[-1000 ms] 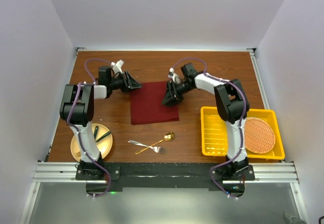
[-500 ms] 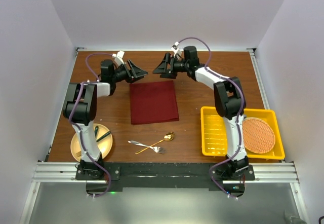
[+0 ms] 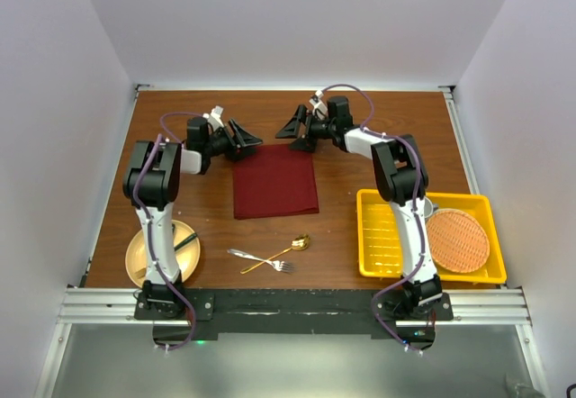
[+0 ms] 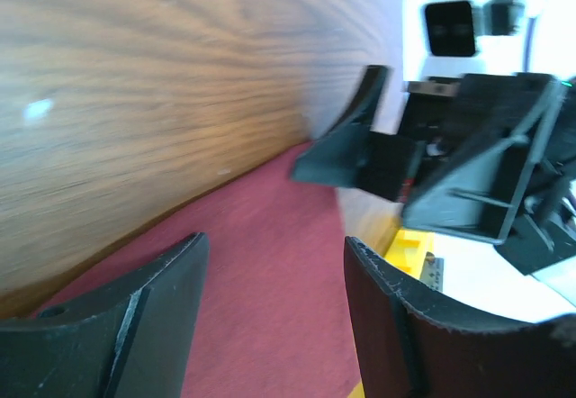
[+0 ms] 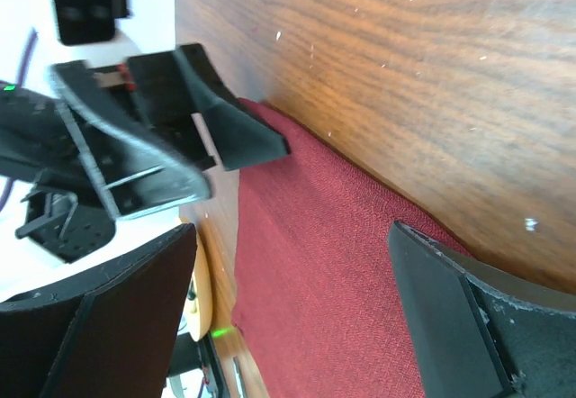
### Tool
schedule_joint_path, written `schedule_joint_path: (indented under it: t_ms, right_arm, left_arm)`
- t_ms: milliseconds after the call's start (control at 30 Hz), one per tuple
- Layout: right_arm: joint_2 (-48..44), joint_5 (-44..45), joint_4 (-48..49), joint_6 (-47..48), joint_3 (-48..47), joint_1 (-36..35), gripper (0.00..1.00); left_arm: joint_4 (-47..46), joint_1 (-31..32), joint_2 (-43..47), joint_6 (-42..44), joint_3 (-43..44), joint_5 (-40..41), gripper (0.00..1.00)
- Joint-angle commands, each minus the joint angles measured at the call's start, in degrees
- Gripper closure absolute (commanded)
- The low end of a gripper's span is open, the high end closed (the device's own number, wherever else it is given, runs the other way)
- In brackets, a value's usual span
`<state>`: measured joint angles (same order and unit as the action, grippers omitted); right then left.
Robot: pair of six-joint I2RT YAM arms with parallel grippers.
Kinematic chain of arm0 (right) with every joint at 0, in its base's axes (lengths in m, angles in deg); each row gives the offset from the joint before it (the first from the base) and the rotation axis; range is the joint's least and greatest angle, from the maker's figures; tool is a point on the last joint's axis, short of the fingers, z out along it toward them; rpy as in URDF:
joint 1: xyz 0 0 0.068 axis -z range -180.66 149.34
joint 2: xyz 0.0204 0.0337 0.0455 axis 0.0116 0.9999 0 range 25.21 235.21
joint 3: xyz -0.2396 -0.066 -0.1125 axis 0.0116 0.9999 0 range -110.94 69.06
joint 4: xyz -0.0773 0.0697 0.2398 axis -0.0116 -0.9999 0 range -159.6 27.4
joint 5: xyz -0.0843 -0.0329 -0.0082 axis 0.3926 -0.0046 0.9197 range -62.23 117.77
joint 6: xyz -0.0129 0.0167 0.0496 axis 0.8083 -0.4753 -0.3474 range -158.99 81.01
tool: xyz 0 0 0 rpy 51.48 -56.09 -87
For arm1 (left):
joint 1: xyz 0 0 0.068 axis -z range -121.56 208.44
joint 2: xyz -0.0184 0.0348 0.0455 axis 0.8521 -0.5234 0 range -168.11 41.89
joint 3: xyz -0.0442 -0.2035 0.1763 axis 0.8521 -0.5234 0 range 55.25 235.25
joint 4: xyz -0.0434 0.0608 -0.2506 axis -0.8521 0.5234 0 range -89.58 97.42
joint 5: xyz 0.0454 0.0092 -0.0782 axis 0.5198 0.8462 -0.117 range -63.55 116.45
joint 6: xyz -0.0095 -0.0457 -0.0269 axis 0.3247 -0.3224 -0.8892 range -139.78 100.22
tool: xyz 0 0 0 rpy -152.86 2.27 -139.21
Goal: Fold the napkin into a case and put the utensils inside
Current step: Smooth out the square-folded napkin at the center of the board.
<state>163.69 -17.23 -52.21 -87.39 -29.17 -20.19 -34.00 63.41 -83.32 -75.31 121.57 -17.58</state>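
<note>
The maroon napkin [image 3: 275, 180] lies flat on the table as a rough square. My left gripper [image 3: 247, 140] is open and empty at the cloth's far left corner; in the left wrist view [image 4: 270, 317] the cloth [image 4: 261, 272] shows between its fingers. My right gripper [image 3: 294, 133] is open and empty at the far right corner; in the right wrist view [image 5: 288, 317] it spans the cloth [image 5: 333, 272]. The two grippers face each other. The silver fork [image 3: 256, 258] and gold spoon [image 3: 290, 248] lie crossed, near of the napkin.
A yellow basket [image 3: 387, 236] at the right holds a round orange woven mat [image 3: 457, 239]. A gold plate [image 3: 148, 258] with dark green-handled cutlery [image 3: 180, 241] sits at the near left. White walls enclose the table.
The right gripper left the napkin's right edge and swung to the far right corner. The left gripper shifted right to the far left corner. The napkin has hardly moved.
</note>
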Motion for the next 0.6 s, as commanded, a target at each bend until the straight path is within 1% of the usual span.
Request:
schedule_joint_path:
  t_ms: [0, 233, 300, 333, 433, 467, 533, 567]
  right_arm:
    - [2.3, 0.1, 0.0, 2.0, 0.6, 1.9, 0.08]
    - [5.8, -0.8, -1.3, 5.3, -0.3, 2.7, 0.09]
    - [5.8, -2.1, -1.1, 4.9, -2.2, 2.6, 0.09]
    - [5.6, -4.2, -0.9, 3.8, -2.8, 2.5, 0.09]
    - [0.8, -7.9, -0.2, 1.5, -3.3, 2.2, 0.09]
    - [-2.7, -8.6, 0.8, 0.9, -1.8, 2.0, 0.08]
    - [-6.8, -10.3, 1.7, -1.2, 0.3, 1.6, 0.08]
    - [-10.4, -10.6, 2.1, -1.8, 3.0, 1.3, 0.07]
  left_arm:
    - [1.6, -2.5, -1.0, 0.5, -0.8, 1.5, 0.34]
    - [1.5, -5.0, 0.3, 0.7, -5.2, 1.3, 0.34]
    - [1.3, -5.0, 0.9, 1.7, -5.2, 0.2, 0.35]
    - [0.6, -5.0, 1.8, 1.8, -4.9, -0.2, 0.35]
    - [-0.5, -4.7, 3.9, 1.9, -3.9, -1.2, 0.35]
    - [-1.3, -4.4, 4.6, 1.5, -3.7, -1.8, 0.35]
    - [-2.8, -3.0, 6.7, 1.0, -3.1, -2.6, 0.35]
    - [-2.9, -2.5, 7.5, 0.5, -3.1, -2.9, 0.35]
